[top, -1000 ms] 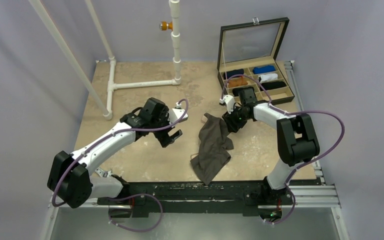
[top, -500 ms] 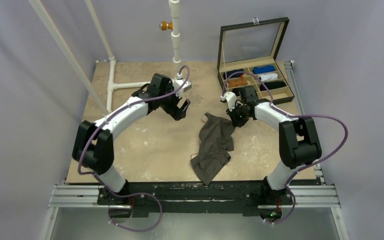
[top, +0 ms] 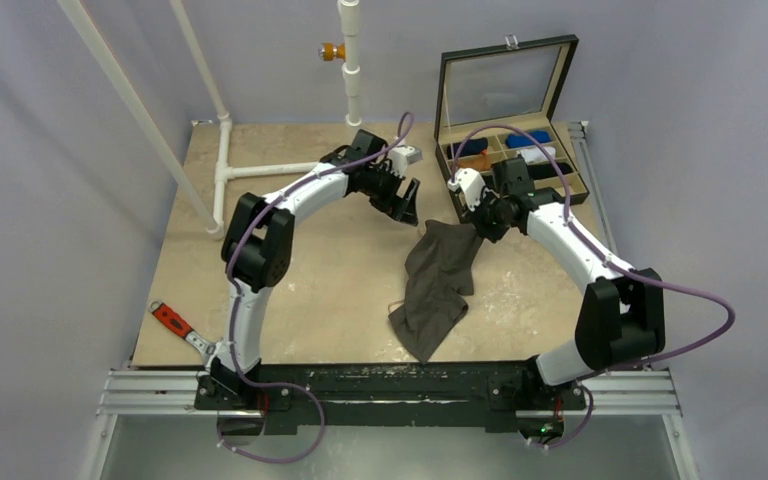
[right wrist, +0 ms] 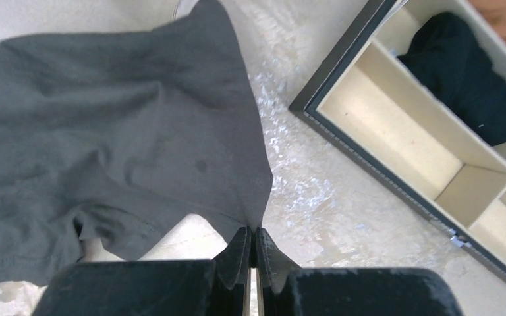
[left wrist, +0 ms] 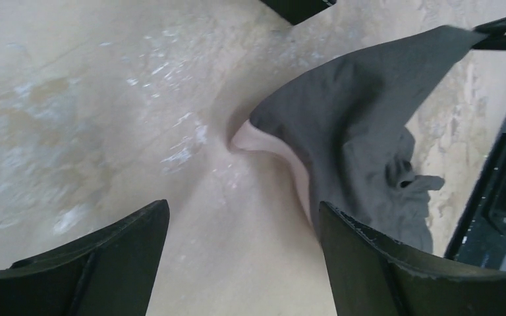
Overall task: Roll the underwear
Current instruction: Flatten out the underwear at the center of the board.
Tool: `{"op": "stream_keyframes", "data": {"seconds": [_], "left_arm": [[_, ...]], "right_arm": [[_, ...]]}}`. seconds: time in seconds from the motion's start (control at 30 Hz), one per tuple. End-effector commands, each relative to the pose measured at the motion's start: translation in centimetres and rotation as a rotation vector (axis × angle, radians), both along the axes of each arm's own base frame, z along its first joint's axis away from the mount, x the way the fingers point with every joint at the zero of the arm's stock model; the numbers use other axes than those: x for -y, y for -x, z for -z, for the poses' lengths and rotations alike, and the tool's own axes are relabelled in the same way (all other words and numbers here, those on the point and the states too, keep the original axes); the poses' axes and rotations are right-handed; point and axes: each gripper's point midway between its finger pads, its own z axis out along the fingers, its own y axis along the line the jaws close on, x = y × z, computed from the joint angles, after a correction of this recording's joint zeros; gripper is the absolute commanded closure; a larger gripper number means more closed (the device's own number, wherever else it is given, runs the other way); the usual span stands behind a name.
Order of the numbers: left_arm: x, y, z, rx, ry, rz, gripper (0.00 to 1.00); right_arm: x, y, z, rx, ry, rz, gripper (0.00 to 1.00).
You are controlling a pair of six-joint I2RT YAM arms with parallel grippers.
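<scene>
The underwear point(top: 438, 285) is a dark charcoal garment lying crumpled down the middle of the table, its far corner lifted. My right gripper point(top: 484, 224) is shut on that far right corner; the wrist view shows the jaws point(right wrist: 252, 232) pinching the fabric edge point(right wrist: 125, 151). My left gripper point(top: 406, 208) is open and empty, just left of the garment's far left corner. In the left wrist view the underwear point(left wrist: 362, 138) with its pale waistband edge lies ahead between and beyond the open fingers point(left wrist: 369, 263).
An open black compartment box point(top: 512, 160) with navy, blue, white, orange and black rolls stands at the far right, close behind my right gripper; its corner shows in the right wrist view point(right wrist: 421, 151). White pipes point(top: 260, 168) stand far left. A red-handled tool point(top: 175, 322) lies near left.
My left arm has swung far and to the right, up to the garment's far left corner. My right gripper has pulled the underwear's corner farther back and up, stretching the fabric.
</scene>
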Motion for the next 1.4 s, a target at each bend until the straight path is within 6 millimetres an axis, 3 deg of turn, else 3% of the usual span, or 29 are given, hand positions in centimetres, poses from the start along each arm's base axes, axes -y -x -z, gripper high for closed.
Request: {"op": "stream_keyframes", "data": {"seconds": [0.0,0.2,0.57,0.8,1.1,1.2,1.37], "left_arm": [[3.9,1.5,-1.1,-0.127,0.123,0.039,0.19],[6.0,1.1,1.8,-0.188,0.123,0.009,0.23],[7.0,-0.2,1.7,-0.157,0.210,-0.010,0.27],[8.3,-1.1,2.3,-0.215,0.235,-0.066,0.42],[9.0,-0.7,1.9,-0.260,0.263,-0.070,0.41],[9.5,-0.5,1.4,-0.265,0.283,-0.060,0.52],[9.4,-0.2,1.0,-0.265,0.285,-0.050,0.91]], "right_arm": [[0.8,1.3,1.3,-0.072,0.049,0.004,1.00],[0.4,1.9,2.1,-0.121,0.024,0.020,1.00],[0.6,3.7,3.6,-0.179,0.038,-0.025,1.00],[-0.5,3.0,1.3,-0.138,-0.017,-0.046,1.00],[-1.1,2.3,-1.0,-0.093,-0.051,-0.059,1.00],[-1.2,2.2,-1.5,-0.081,-0.057,-0.063,1.00],[-1.5,1.5,-2.2,-0.064,-0.065,-0.069,1.00]]}}
